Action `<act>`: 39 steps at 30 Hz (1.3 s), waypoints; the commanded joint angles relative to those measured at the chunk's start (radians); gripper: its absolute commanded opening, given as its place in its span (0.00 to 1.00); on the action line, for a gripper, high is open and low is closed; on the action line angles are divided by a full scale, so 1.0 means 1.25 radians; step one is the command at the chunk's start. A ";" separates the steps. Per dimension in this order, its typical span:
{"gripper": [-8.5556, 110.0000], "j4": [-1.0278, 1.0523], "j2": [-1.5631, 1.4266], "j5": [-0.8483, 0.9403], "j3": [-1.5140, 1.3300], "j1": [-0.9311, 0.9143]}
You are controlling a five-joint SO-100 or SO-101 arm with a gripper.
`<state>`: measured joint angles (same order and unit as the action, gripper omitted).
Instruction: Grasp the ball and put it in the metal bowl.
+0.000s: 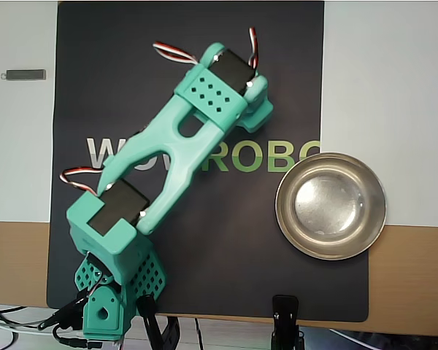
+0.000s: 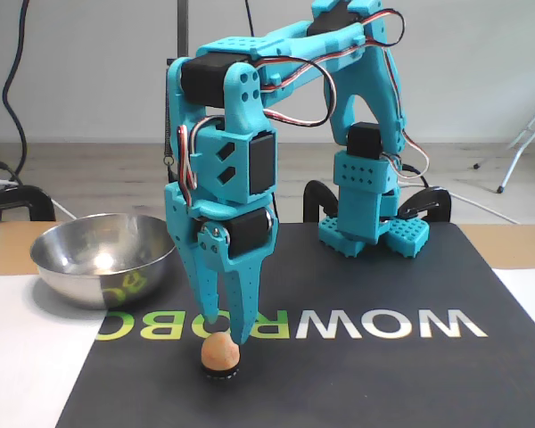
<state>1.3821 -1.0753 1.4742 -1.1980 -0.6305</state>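
- Ball (image 2: 220, 348) sits nearest the fixed camera, perched on a small dark ring (image 2: 221, 373) on the black mat (image 2: 357, 383); the overhead view hides it under the arm.
- Gripper (image 2: 226, 328) hangs straight above it, fingertips at the ball's top and only narrowly parted, holding nothing.
- To my eye that gap looks too tight for the sphere; widening it before lowering should keep a tip from knocking the ball off its ring.
- Best closed around the ball's middle, not its crown, since a smooth sphere may squirt out.
- Metal bowl (image 2: 104, 257) waits farther back, left in the fixed view, well apart and empty.
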 commanded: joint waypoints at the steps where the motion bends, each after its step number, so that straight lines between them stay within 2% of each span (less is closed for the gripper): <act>1: 0.50 -0.004 -0.012 0.004 0.017 0.000; 15: 0.50 0.002 0.060 0.004 0.094 -0.007; 39: 0.49 0.004 0.076 0.004 0.083 -0.004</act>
<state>1.3790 -0.9771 1.4742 -1.1183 -0.6427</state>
